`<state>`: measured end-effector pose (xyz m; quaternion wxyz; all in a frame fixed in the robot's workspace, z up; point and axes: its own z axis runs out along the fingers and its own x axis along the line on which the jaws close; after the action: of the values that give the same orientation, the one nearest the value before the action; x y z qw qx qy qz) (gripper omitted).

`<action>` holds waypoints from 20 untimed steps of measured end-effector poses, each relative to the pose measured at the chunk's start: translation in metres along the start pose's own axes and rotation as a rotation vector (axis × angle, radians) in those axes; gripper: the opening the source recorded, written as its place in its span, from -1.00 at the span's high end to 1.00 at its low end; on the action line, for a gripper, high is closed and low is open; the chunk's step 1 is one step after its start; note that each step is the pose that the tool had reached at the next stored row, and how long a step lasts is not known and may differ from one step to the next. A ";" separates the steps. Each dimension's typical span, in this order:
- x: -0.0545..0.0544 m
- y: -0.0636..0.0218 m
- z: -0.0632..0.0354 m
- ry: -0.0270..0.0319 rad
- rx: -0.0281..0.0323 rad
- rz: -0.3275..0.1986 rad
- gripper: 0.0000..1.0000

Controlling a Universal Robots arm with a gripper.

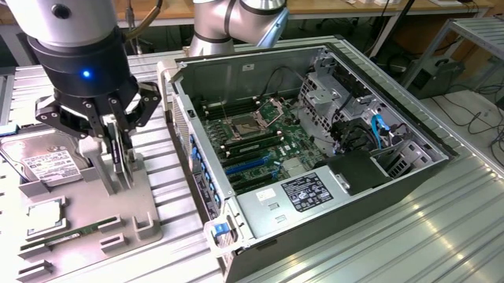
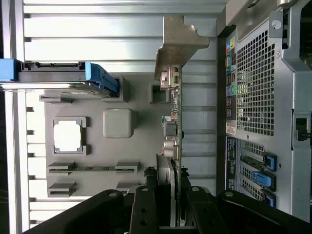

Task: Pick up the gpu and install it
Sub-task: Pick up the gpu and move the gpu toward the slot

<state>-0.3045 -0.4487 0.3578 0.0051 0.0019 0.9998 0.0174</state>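
Observation:
The gpu [image 1: 124,171] stands on edge over the grey holder tray [image 1: 146,203] at the exterior view's left. My gripper [image 1: 120,154] comes down on it from above, its two dark fingers pressed against the card's faces, shut on it. In the wrist view the gpu [image 2: 175,117] shows edge-on, with its silver end bracket [image 2: 179,44] at the far end and my gripper [image 2: 170,209] clamped around the fan end. Whether the card's lower edge still rests in the tray slot I cannot tell.
The open computer case [image 1: 378,112] lies at the exterior view's right of the tray, motherboard [image 1: 260,141] and blue slots [image 1: 248,165] exposed; its rear panel [image 2: 253,97] is close beside the card. The tray also holds a hard drive [image 1: 47,162], a processor [image 1: 46,215] and a memory stick [image 1: 75,233].

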 end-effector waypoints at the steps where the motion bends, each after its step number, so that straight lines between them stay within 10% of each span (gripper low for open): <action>1: 0.000 0.0001 -0.0016 0.0000 0.0000 0.000 0.45; 20: -0.001 0.0021 -0.0584 0.0009 0.0000 -0.010 0.45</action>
<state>-0.3044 -0.4486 0.4162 0.0047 -0.0030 0.9998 0.0173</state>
